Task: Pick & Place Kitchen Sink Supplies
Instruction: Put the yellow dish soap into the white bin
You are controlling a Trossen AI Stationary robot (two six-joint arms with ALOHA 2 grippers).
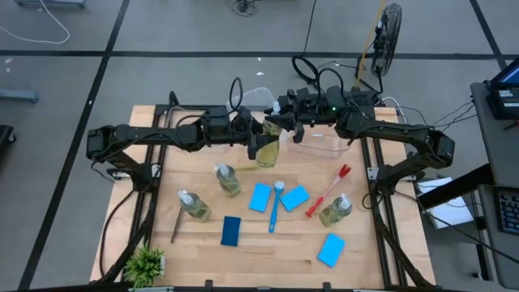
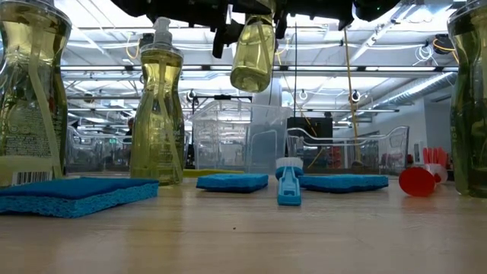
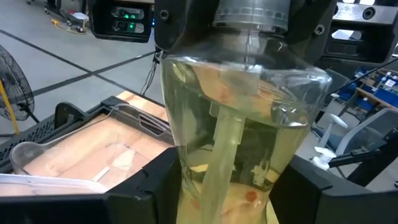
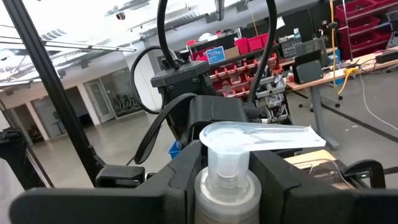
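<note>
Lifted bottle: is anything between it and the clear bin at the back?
Nothing visible. The bottle hangs above the table in the left gripper and right gripper, the open clear bin beside it.

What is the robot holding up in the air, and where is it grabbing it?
A soap bottle. The right claw grips its neck just under the white pump top, while the left claw clamps the bottle's body.

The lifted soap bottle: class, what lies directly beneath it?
The lifted soap bottle hangs between the left gripper and the right gripper. In the low view only air and a clear bin farther back appear below. The high view hides the spot underneath.
</note>
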